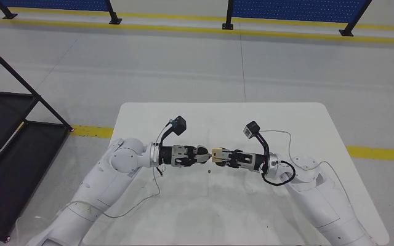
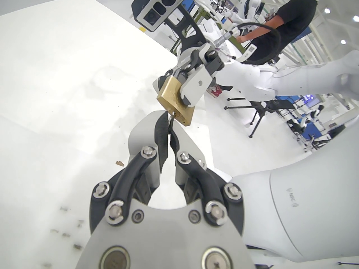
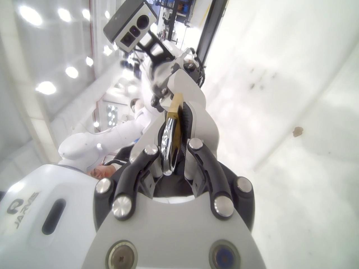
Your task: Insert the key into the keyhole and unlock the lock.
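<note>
Over table (image 1: 184, 123), key (image 2: 170, 120) tip-first toward padlock (image 2: 174, 100)

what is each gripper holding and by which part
The left gripper pinches the key by its head, mostly hidden between its pads. The right gripper clamps the padlock across its brass body, shackle pointing back into the gripper.

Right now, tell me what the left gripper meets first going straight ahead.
The padlock, held by the right gripper directly ahead; the key in the left gripper seems to be at its keyhole.
</note>
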### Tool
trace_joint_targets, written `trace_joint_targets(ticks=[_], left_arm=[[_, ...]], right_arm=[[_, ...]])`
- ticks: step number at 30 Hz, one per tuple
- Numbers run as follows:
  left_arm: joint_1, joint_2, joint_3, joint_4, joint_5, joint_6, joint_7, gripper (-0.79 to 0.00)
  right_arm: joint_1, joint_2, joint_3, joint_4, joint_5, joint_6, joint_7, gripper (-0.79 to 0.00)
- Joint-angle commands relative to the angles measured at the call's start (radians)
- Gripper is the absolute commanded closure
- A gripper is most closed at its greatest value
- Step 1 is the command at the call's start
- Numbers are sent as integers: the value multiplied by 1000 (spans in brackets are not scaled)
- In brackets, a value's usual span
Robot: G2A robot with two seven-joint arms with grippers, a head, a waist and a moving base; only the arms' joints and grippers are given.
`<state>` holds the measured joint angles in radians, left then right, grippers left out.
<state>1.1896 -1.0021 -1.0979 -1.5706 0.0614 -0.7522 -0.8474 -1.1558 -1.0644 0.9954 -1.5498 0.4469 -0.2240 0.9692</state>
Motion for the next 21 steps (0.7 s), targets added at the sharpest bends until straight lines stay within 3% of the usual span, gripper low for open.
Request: trace_joint_targets(ticks=[1, 21], left_arm=[[3, 1, -1, -4, 12, -7, 9, 0], [24, 8, -13, -36, 94, -52, 91, 0]], right_arm=[[0, 0, 0, 0, 0, 0, 0, 0], [0, 0, 0, 0, 0, 0, 0, 0]])
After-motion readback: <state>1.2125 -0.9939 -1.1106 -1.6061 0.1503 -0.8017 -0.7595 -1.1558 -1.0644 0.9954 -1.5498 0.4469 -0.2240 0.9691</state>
